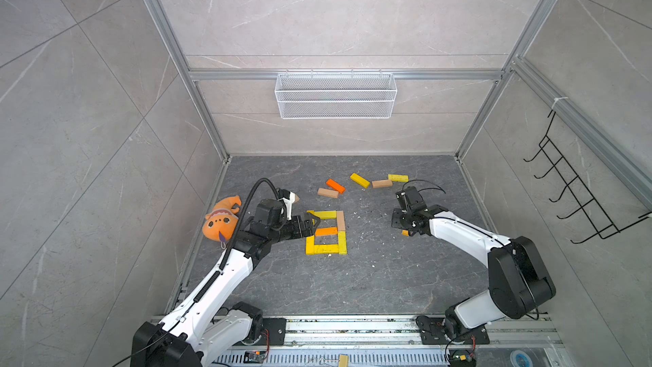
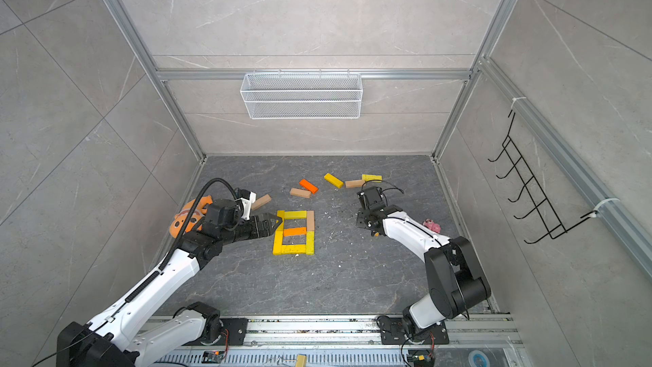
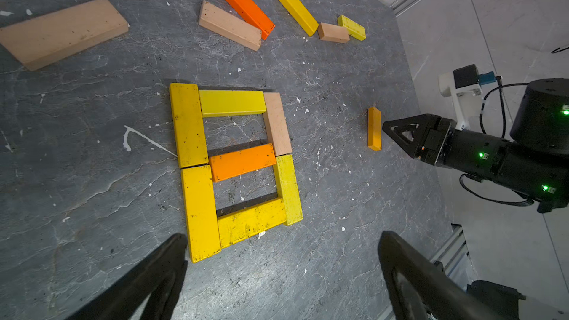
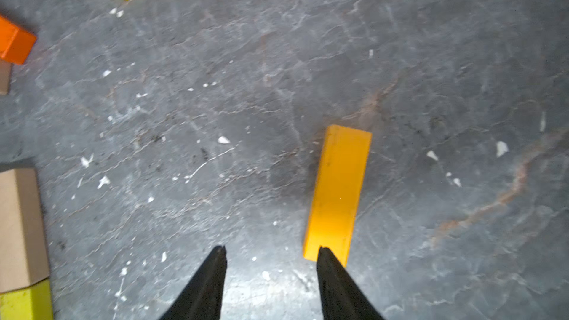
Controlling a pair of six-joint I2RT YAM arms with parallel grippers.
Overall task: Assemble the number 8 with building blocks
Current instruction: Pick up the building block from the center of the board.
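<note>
The seven-block figure 8 (image 3: 243, 161) is seen laid flat on the slate tabletop (image 3: 92, 180), so the left gripper (image 3: 283, 238), spread wide and empty over its left side, is best lifted straight up, and the part-open, empty right gripper (image 4: 271, 249) held off the spare amber block (image 4: 337, 192) just beside it.

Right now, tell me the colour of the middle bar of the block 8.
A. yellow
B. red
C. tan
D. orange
D: the middle bar is plainly orange in the left wrist view and in both top views.
</note>
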